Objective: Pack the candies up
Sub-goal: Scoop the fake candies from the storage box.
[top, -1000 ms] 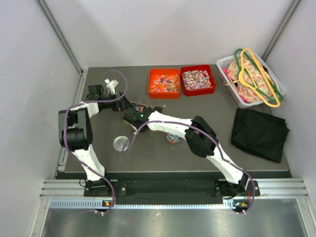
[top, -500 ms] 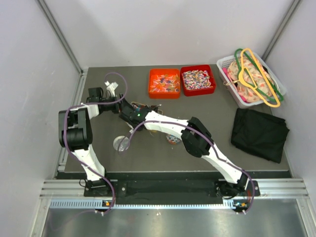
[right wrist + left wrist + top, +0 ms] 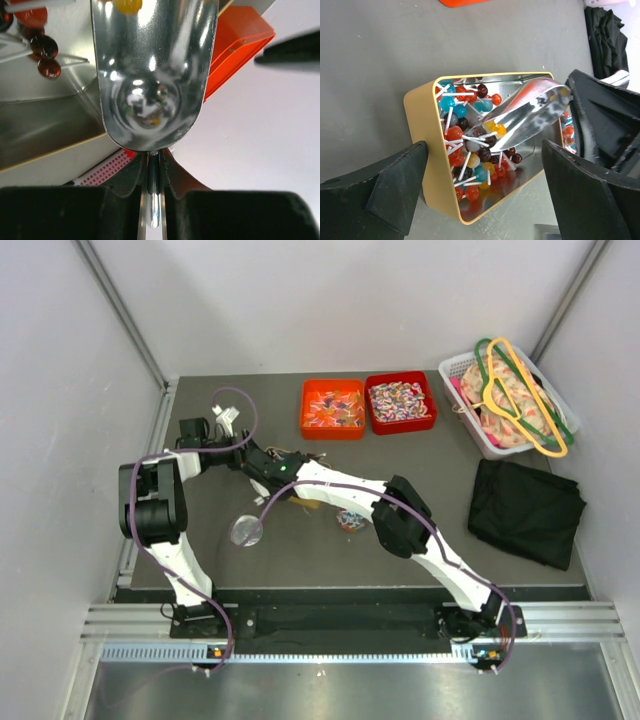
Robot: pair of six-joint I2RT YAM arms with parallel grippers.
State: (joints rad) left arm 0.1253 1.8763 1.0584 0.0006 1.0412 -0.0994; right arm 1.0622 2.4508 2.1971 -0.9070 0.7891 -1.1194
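Both grippers meet left of centre. The right gripper (image 3: 154, 167), reaching across, pinches the thin handle of a shiny metal scoop (image 3: 530, 112) dipped into a gold-rimmed rectangular tin (image 3: 422, 135) of small round candies on white sticks (image 3: 457, 132). The left gripper (image 3: 485, 155) hangs spread wide astride that tin. From above, the right arm (image 3: 340, 495) mostly hides it.

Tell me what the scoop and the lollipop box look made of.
Scoop: likely polished metal, mirror-bright, with warped reflections across its bowl. Lollipop box: probably a tin, with a satin gold outside and bright reflective silver inside around the lollipops.
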